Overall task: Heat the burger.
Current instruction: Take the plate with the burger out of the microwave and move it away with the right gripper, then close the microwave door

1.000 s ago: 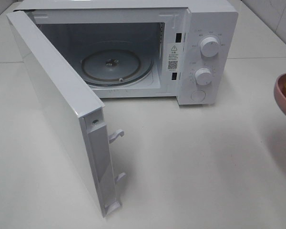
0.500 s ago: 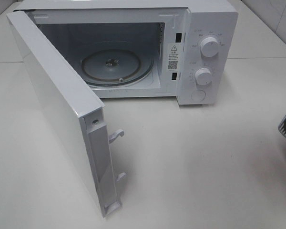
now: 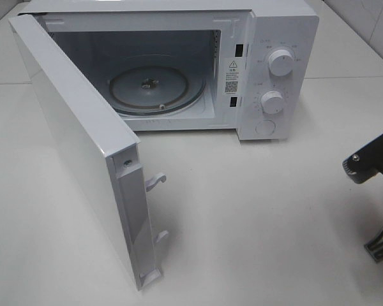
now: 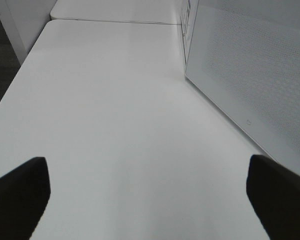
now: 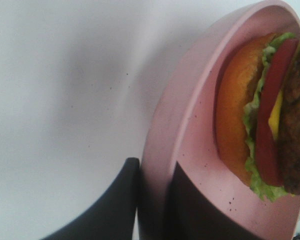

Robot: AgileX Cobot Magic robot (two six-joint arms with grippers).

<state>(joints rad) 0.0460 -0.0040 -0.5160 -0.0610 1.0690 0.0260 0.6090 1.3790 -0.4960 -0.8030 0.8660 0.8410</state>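
Note:
The burger point(image 5: 270, 115), with orange bun, green lettuce, red tomato, yellow cheese and dark patty, lies on a pink plate point(image 5: 185, 115) in the right wrist view. My right gripper point(image 5: 152, 200) is shut on that plate's rim, one dark finger point(image 5: 117, 200) on either side of it. Only a piece of the right arm point(image 3: 370, 162) shows at the right edge of the exterior high view; plate and burger are out of that view. My left gripper point(image 4: 150, 200) stands open over bare table beside the microwave door point(image 4: 255, 75).
The white microwave point(image 3: 274, 38) stands at the back with its door point(image 3: 76, 146) swung wide towards the front left. Its glass turntable point(image 3: 156, 89) carries nothing. The white table point(image 3: 255, 223) stretches in front of it.
The pink plate seen at the right edge a second ago has left the exterior high view. Dark parts of the right arm have come in there instead. The left arm is unchanged.

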